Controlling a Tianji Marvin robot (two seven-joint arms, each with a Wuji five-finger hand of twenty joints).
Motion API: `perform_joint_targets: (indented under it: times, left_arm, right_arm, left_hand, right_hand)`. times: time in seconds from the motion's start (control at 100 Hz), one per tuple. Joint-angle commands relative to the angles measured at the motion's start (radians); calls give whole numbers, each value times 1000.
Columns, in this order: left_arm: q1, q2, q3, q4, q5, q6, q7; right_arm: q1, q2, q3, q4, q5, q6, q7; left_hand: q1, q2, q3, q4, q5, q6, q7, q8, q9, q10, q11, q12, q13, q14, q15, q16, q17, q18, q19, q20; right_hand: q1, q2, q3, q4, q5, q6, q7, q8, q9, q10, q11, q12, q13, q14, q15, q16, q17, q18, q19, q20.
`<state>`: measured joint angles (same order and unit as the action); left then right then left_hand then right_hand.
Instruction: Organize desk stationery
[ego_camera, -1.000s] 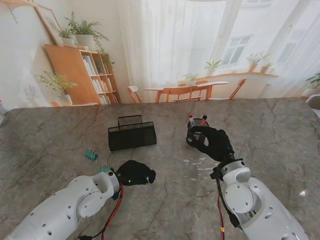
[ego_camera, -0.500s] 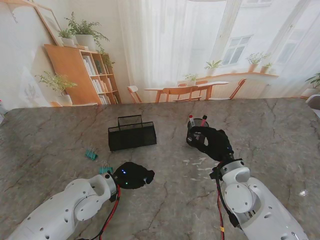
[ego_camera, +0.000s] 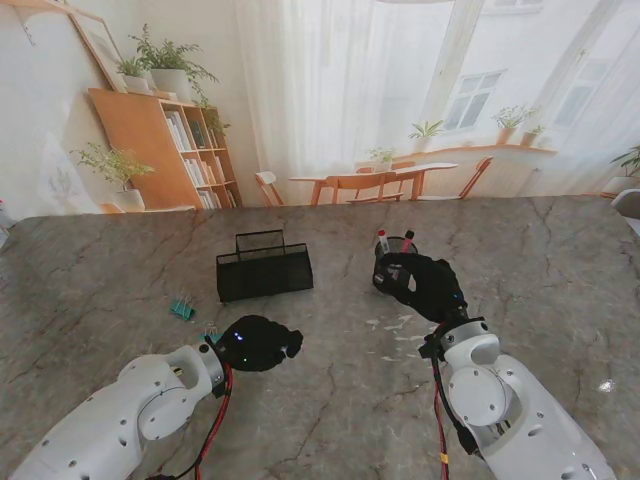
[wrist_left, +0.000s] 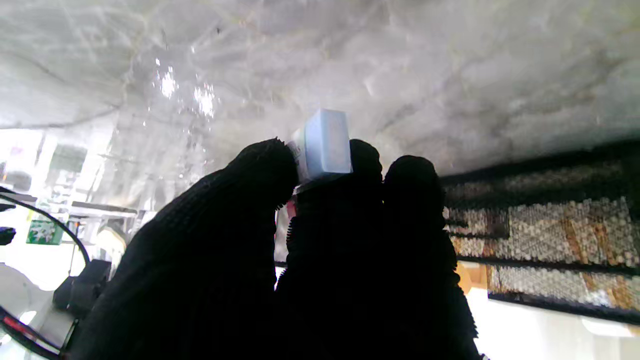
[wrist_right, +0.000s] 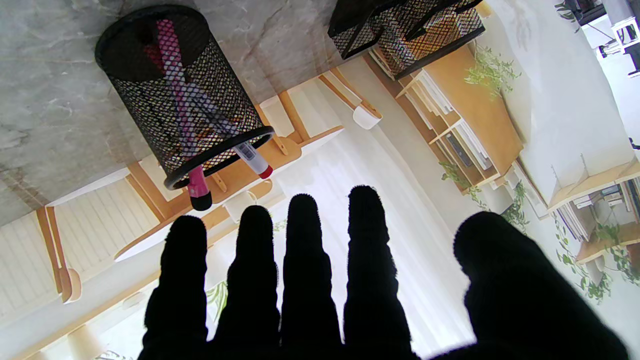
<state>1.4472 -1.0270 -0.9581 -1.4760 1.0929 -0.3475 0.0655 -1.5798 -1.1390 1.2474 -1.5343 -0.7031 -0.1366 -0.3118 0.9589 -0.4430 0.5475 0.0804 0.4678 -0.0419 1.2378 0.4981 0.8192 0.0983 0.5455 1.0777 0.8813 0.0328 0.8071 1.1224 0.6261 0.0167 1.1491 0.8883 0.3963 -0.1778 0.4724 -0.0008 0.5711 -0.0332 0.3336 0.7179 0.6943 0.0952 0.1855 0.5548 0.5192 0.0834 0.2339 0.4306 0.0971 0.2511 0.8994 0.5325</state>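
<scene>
**Eraser pinched, tray ahead**

The left hand pinches a pale eraser between fingertips, near the mesh tray. Green clips lie left. The right hand hangs flat, fingers spread, beside the pen cup; pens lean.

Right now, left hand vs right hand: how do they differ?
The left hand is shut on a pale blue eraser; the right hand is open, holding nothing. The left hand is near the mesh tray; the right hand is by the mesh pen cup. Both wear black gloves.
</scene>
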Motion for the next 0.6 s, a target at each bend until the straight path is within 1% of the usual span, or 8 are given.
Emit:
perform_joint_targets:
  times: [0.0,0.11,0.21,0.23,0.33,0.43,0.46,0.59]
  left_arm:
    - [13,2,-17,-34,11,-12,13]
    - [47,5,-81,-85,54,-33,25]
    - [82,7,-152,-134,98,-51,30]
    - [90,8,-167,-143,107,-54,31]
    - [121,12,-240,-176,153,-71,40]
    - [144,14,-303,-200,185,-78,50]
    - [148,14,-319,-204,194,-79,55]
    - [147,15,-372,-204,221,-69,79]
  right_arm:
    - [-2,-3,0,3,1,-3,9]
    - [-3,-3,0,3,1,-2,8]
    - [-3,-3,0,4,0,-4,9]
    - [-3,-2,0,4,0,-4,9]
    - [-2,-2,-1,5,-1,-5,12]
    - [1,-1,-3,7,-1,-5,16]
    - [2,-1,-5,8,-2,-6,18]
    - [7,1,-11,11,-4,-8,26]
  left_hand:
    - [60,-20,57,139,-34,3,28,2,13,-54,51,1,-15,-46,14,1,-2,-60,32,29]
    - [65,-18,50,136,-35,4,27,2,13,-53,44,-5,-15,-44,12,1,-3,-60,30,28]
    - [67,-17,44,132,-36,3,27,2,14,-53,42,-5,-15,-44,8,1,-3,-60,27,27]
    - [74,-15,36,127,-36,1,27,2,14,-53,39,-6,-15,-44,6,2,-2,-61,25,25]
    - [74,-11,29,126,-41,-4,24,1,10,-56,31,-9,-16,-48,0,2,-1,-66,20,22]
    - [80,-7,23,121,-42,-4,24,1,6,-55,27,-9,-18,-49,-3,1,-2,-67,17,21]
    - [89,-3,10,115,-42,-4,23,1,6,-56,23,-7,-17,-48,-8,3,-1,-67,15,20]
    - [91,-2,3,115,-44,-4,22,1,4,-56,20,-7,-15,-50,-11,3,1,-71,12,18]
  right_hand:
    - [8,31,-42,-21,1,-1,9,20,2,4,18,10,13,-1,4,11,-14,6,21,-7]
    - [9,32,-43,-21,2,-1,9,20,3,5,18,10,13,0,3,11,-14,7,21,-7]
    - [10,34,-44,-21,1,0,9,20,2,4,18,10,13,0,3,11,-15,6,21,-7]
    - [10,33,-44,-21,4,1,10,20,2,4,18,10,13,0,3,11,-15,6,21,-7]
    - [9,34,-46,-21,1,-1,9,20,1,4,17,9,13,-1,4,11,-15,6,20,-7]
    - [11,34,-46,-21,2,-1,9,20,2,4,18,10,13,-1,3,11,-15,6,21,-7]
    - [10,35,-46,-21,4,0,10,20,2,4,18,10,12,-1,3,11,-16,5,21,-7]
    - [11,35,-47,-21,2,-1,10,20,1,4,18,10,12,-2,3,11,-16,6,21,-7]
